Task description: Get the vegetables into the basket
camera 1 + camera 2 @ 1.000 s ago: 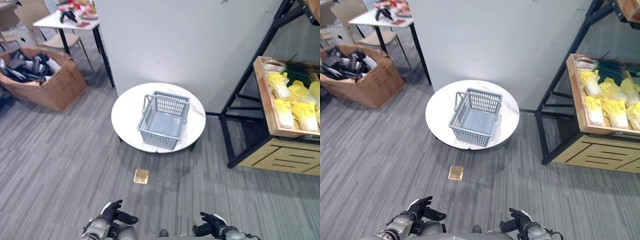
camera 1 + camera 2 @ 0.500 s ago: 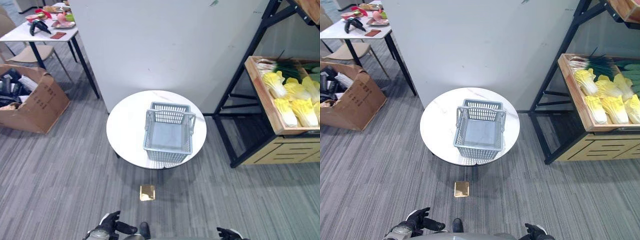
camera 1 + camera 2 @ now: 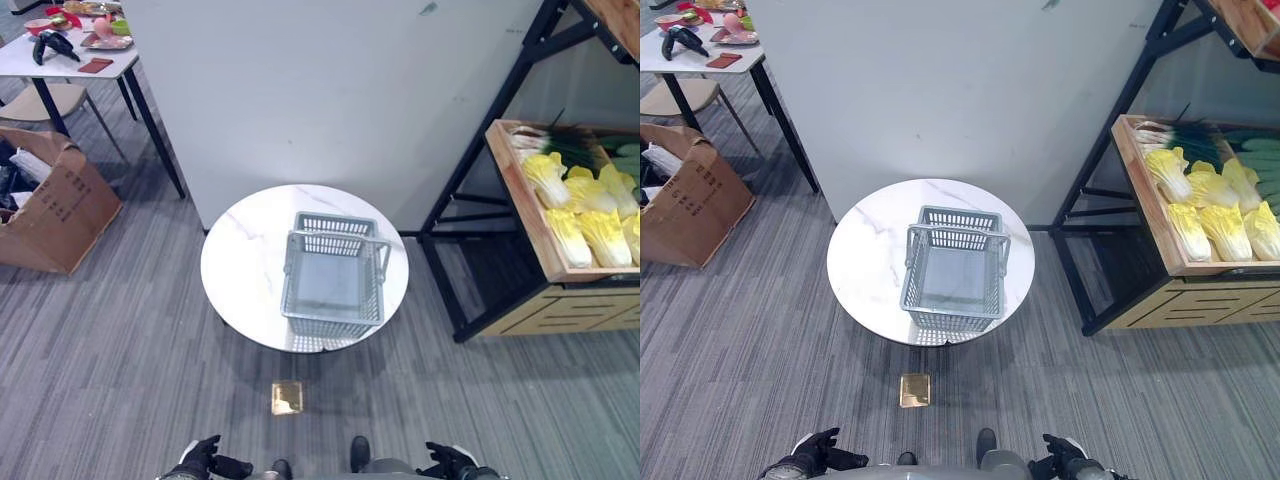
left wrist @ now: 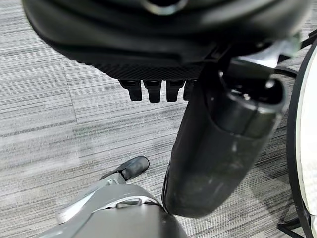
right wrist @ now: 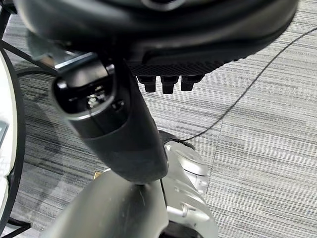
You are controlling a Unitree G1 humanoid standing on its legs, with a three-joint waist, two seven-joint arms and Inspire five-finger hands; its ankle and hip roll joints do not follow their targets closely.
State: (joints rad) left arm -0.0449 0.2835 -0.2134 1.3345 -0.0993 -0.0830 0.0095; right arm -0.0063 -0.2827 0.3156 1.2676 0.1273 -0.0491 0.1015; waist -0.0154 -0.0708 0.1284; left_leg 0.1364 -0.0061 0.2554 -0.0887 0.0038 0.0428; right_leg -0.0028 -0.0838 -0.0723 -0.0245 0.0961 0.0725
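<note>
An empty grey plastic basket (image 3: 333, 275) stands with its handles up on a round white table (image 3: 240, 270) in front of me. The vegetables lie in a wooden crate (image 3: 520, 200) on the black shelf at the right: several yellow-white cabbages (image 3: 580, 205) and green onions (image 3: 570, 145) behind them. My left hand (image 3: 205, 463) and right hand (image 3: 450, 462) hang low at the near edge of the view, far from the basket and the crate. Both are open, with relaxed fingers (image 4: 148, 91) and the thumb (image 5: 119, 134) standing free, and both are empty.
A white partition wall (image 3: 320, 90) rises behind the table. The black shelf frame (image 3: 470, 200) stands to its right. A cardboard box (image 3: 50, 200) and a cluttered table (image 3: 70, 50) sit at the far left. A small gold plate (image 3: 287, 397) lies on the grey floor.
The whole picture has shifted as the camera moved, so the table and basket now sit centred. Both hands show lower in the view. The basket keeps its place on the table.
</note>
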